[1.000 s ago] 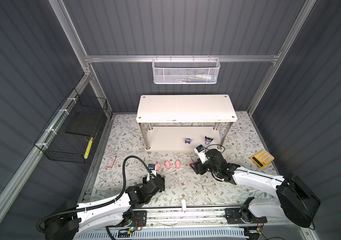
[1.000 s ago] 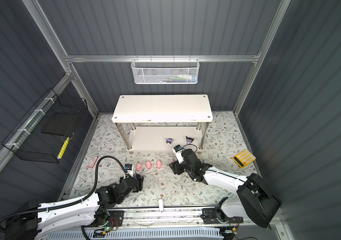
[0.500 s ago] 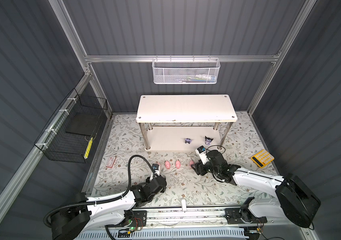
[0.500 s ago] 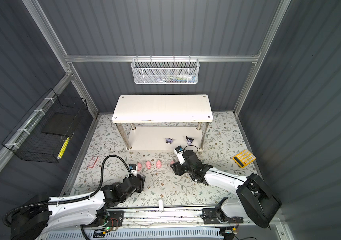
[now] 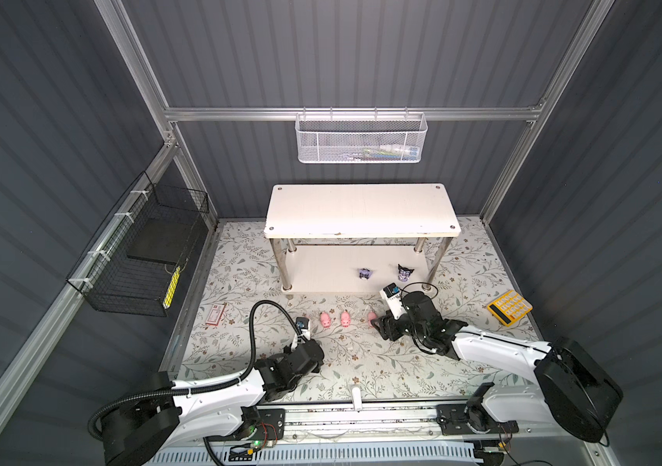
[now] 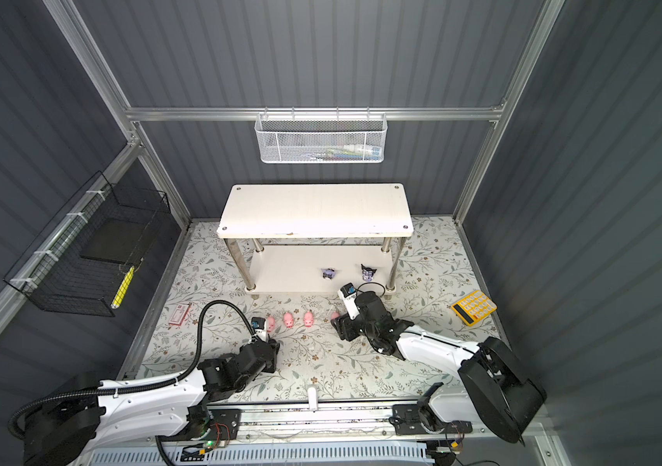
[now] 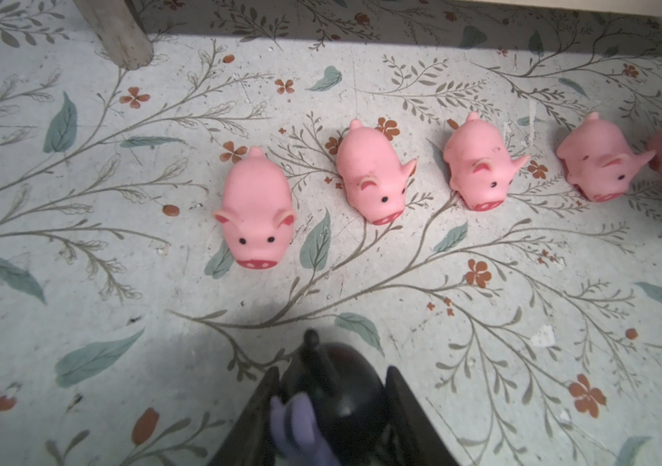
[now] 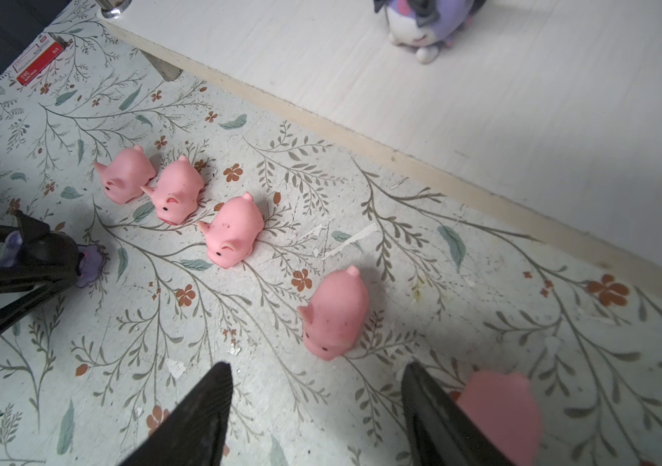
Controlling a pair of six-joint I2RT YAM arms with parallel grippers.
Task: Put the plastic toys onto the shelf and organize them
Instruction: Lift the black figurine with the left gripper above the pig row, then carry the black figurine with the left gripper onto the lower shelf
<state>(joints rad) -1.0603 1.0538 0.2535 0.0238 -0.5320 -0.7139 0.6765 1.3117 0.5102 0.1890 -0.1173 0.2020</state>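
The red-and-white box at the mat's edge carries print too small to read. The left gripper is closed on a black-and-purple figure on the mat. The right gripper stands apart and empty beside the pigs, which are lined up before the shelf. The shelf's lower board bears two more figures.

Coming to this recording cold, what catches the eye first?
A row of pink pigs is lined up on the flowered mat in front of the white shelf. Two purple figures stand on the shelf's lower board, toward its right end. A third figure, black and purple, sits between the jaws of the left gripper, by the row's left end.
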